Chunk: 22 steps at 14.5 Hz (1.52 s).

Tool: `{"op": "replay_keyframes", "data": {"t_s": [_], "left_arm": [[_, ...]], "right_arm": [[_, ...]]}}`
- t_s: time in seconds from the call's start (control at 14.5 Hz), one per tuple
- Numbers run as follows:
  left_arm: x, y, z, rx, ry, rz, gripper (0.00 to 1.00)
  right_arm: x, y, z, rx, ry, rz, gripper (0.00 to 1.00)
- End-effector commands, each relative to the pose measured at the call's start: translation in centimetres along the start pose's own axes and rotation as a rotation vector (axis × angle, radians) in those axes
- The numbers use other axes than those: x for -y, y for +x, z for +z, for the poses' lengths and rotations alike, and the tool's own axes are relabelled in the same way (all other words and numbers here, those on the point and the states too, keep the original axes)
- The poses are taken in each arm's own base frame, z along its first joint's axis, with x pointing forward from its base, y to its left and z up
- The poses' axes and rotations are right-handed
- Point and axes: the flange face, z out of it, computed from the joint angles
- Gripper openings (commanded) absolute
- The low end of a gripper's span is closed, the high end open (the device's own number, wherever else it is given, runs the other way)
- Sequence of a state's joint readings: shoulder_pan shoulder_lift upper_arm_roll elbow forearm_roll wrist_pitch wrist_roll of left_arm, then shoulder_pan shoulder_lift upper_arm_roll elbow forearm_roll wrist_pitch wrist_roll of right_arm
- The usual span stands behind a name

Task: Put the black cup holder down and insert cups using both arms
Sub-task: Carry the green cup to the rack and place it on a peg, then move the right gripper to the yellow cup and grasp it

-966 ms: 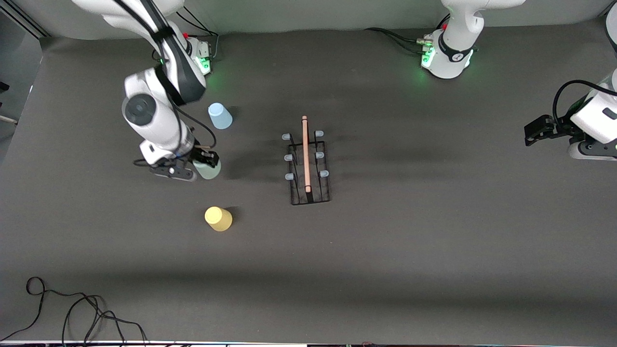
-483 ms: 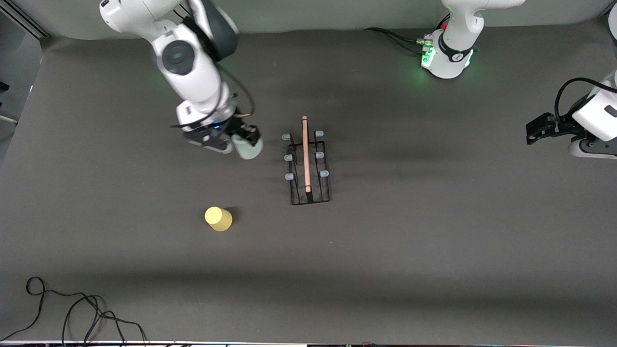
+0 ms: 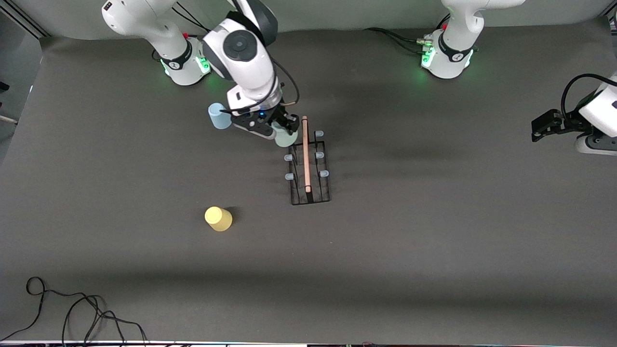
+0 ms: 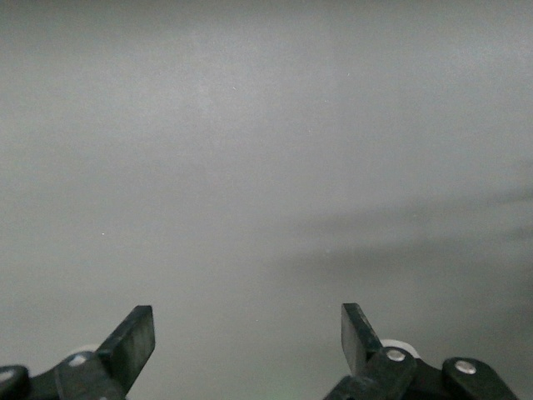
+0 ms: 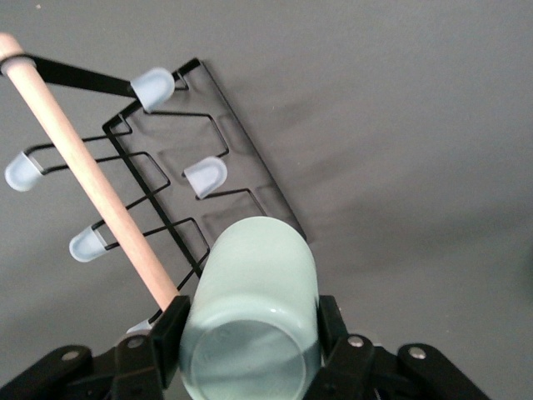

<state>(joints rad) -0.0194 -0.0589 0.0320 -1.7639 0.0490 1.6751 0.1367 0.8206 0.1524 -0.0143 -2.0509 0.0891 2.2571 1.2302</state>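
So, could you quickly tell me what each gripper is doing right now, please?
Right gripper: closed on the pale green cup, over the black cup holder.
Left gripper: open, empty, waiting.

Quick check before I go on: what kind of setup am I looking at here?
Most likely a robotics lab bench: a table under dark grey cloth, two fixed arms with green-lit bases, loose cables at its edge. The right gripper holds the green cup over the black cup holder.

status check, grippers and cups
Right gripper shut on pale green plastic cup over black wire cup holder. Left gripper open, waiting. Nothing blocking.
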Motion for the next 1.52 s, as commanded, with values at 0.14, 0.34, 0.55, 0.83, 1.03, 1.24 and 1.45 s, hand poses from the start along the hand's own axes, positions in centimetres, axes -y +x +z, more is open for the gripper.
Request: {"op": "replay_keyframes", "data": {"t_s": [0.14,0.34,0.55,0.83,1.03,1.24,1.45], "left_arm": [[-0.2,-1.0,0.0,0.005,-0.012,0.013,1.0],[-0.3,-1.1,0.8,0.023,-0.015,0.003,1.0],[-0.5,-1.0,0.7,0.016,-0.014,0.006,1.0],[-0.3,-0.6,1.4,-0.001,-0.011,0.005,1.0],[-0.5,-0.3,1.4,-0.013,-0.009,0.008,1.0],[-1.2,-0.1,0.8,-0.037,-0.001,0.022,1.0],[-2.5,-0.4,0.0,-0.039,-0.003,0.021,1.0]], "right_arm": [[1.1,-0.4,3.2,-0.016,-0.038,0.01,0.08],[1.1,0.1,3.0,-0.017,-0.034,0.013,1.0],[1.1,2.4,0.5,-0.031,-0.012,0.011,1.0],[-0.5,9.3,-3.0,-0.02,-0.066,-0.094,1.0],[-4.2,16.5,-3.4,-0.031,-0.065,-0.187,1.0],[-8.4,23.5,-1.2,-0.005,-0.037,-0.247,1.0],[-10.8,28.0,3.3,-0.051,-0.043,-0.266,1.0]]}}
